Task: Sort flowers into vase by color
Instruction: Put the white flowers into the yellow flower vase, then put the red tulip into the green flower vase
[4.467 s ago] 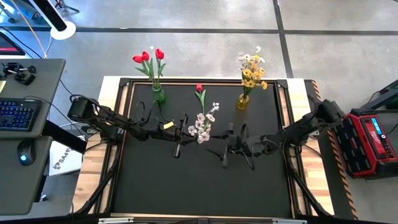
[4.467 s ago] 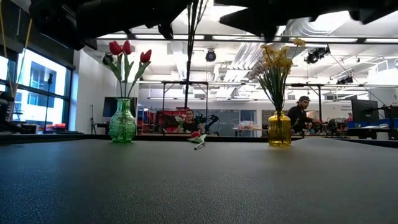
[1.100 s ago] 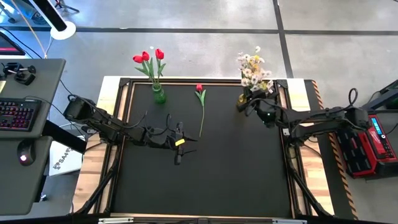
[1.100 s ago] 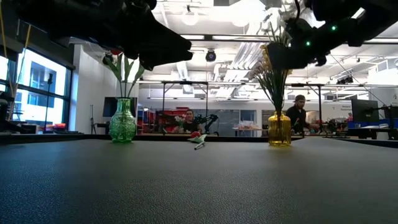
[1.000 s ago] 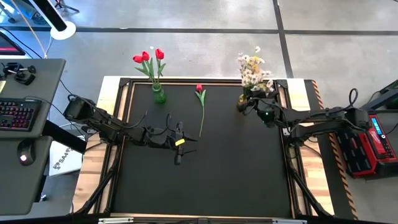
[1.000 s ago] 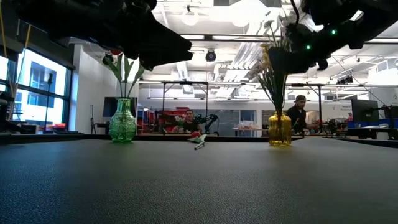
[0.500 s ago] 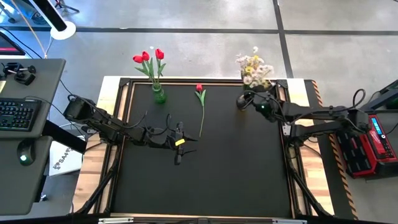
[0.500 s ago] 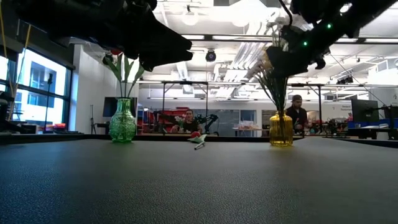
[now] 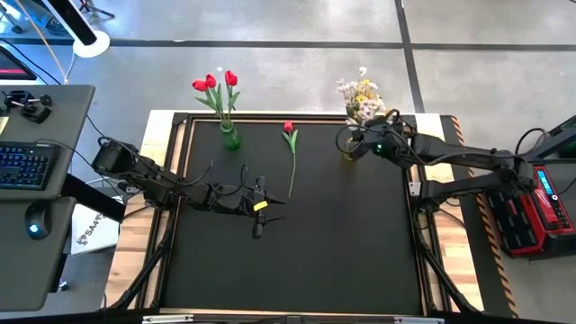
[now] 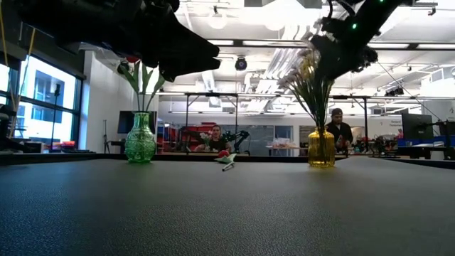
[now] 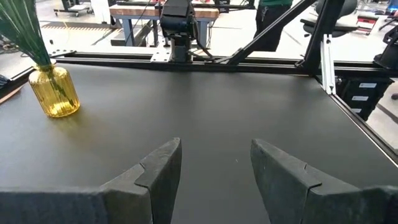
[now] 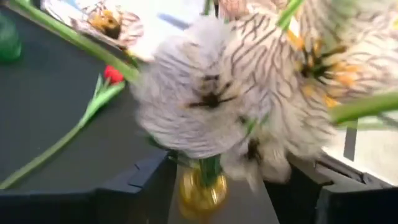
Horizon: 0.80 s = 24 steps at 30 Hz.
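A yellow vase point(image 10: 321, 148) at the table's far right holds a yellow spray and white blossoms point(image 9: 358, 94). My right gripper point(image 12: 217, 180) hovers open just above that vase. Its fingers stand on either side of the stems, and the white blossoms point(image 12: 205, 106) fill its wrist view. A green vase point(image 9: 230, 138) at the far left holds red tulips point(image 9: 216, 84). One red tulip point(image 9: 290, 155) lies flat on the mat between the vases. My left gripper point(image 11: 214, 162) waits open over the mat's middle left, with nothing between its fingers.
The black mat point(image 9: 297, 261) is bare across its near half. A raised frame point(image 9: 423, 207) runs around it. A desk with a keyboard point(image 9: 22, 166) stands off the table's left side. People and benches show in the room beyond the far edge.
My right gripper has opened and let go of the white spray, which now stands in the yellow vase with the yellow flowers. The gripper has then risen, tipped its fingers downward and drifted toward the far edge, over the vase.
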Motion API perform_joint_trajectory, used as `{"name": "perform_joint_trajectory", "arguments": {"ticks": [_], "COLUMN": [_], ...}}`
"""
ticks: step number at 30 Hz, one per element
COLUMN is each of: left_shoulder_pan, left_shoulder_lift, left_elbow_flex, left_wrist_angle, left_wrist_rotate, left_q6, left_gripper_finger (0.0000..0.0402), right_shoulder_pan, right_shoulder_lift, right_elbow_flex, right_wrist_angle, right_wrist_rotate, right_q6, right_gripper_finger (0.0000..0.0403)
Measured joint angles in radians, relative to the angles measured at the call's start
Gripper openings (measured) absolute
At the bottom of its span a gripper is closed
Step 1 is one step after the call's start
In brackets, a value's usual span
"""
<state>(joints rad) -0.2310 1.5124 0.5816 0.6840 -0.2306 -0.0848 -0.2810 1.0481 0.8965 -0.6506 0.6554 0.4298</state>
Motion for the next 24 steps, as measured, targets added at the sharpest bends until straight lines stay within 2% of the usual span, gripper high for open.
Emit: {"name": "perform_joint_trajectory", "arguments": {"ticks": [5, 9, 14, 18, 21, 24], "left_shoulder_pan": [0.000, 0.002, 0.007, 0.029, 0.052, 0.072], "left_shoulder_lift": [0.000, 0.000, 0.000, 0.000, 0.000, 0.004], "left_elbow_flex": [0.000, 0.000, 0.000, 0.000, 0.000, 0.001], "left_wrist_angle": [-0.009, -0.020, -0.054, -0.064, -0.075, -0.101], "left_wrist_rotate": [-0.001, -0.049, -0.116, -0.128, -0.132, -0.209], "left_q6": [-0.032, -0.071, -0.106, -0.170, -0.226, -0.261], "left_gripper_finger": [0.0182, 0.0182, 0.0182, 0.0182, 0.0182, 0.0182], "right_shoulder_pan": [0.000, 0.013, 0.066, 0.122, 0.178, 0.253], "right_shoulder_lift": [0.000, -0.001, -0.003, -0.003, -0.003, -0.003], "right_elbow_flex": [0.136, 0.164, 0.133, 0.102, 0.049, -0.034], "right_wrist_angle": [-0.293, -0.404, -0.429, -0.414, -0.362, -0.261], "right_wrist_rotate": [-0.160, -0.302, -0.319, -0.317, -0.323, -0.336], "right_q6": [0.072, 0.095, 0.105, 0.123, 0.127, 0.171], "right_gripper_finger": [0.0196, 0.0190, 0.0184, 0.0183, 0.0183, 0.0183]}}
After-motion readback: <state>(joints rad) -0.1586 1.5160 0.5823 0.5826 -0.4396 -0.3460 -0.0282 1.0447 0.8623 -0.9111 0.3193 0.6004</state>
